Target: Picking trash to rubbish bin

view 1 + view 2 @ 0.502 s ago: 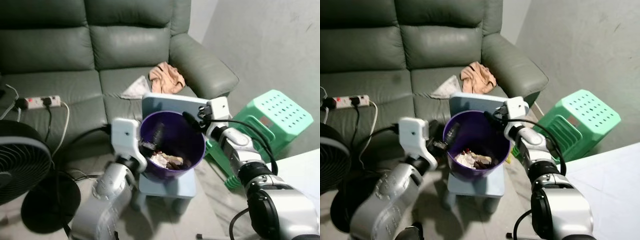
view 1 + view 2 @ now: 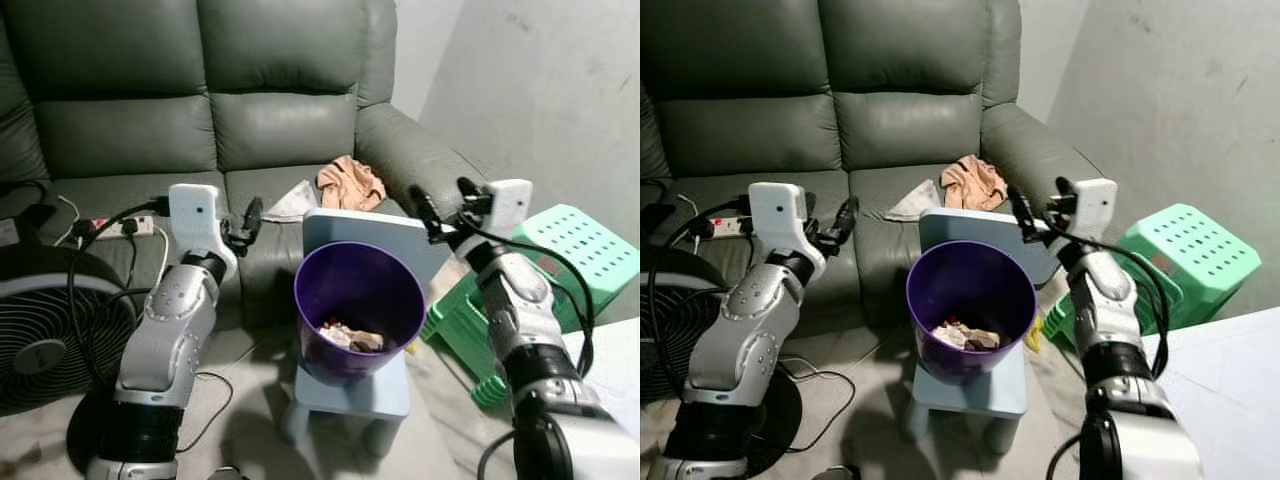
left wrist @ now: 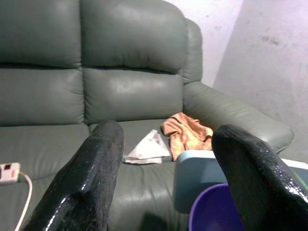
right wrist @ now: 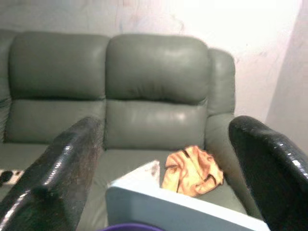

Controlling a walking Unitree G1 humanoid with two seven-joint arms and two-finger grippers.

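Purple plastic marks the rubbish bin (image 2: 360,305) at lower centre of the head views; it stands on a pale blue child's chair (image 2: 352,385), with crumpled trash (image 2: 352,337) lying in its bottom. To the lower left sits a black floor fan (image 2: 45,335) with cables trailing on the floor.

At mid-frame both arms are raised on either side of the bin. Left of it, the left gripper (image 2: 250,217) hangs in the air with its fingers apart and nothing between them. Right of it, the right gripper (image 2: 425,213) hangs above the chair's backrest, its fingers likewise spread and empty. A green plastic stool (image 2: 570,245) stands at the right edge.

Further back, a grey-green leather sofa (image 2: 130,130) spans the upper frame. On its seat lie a white power strip (image 2: 728,224) at left, a flat white paper scrap (image 3: 147,147) near centre, and just beside it a crumpled peach-coloured cloth (image 3: 185,134).
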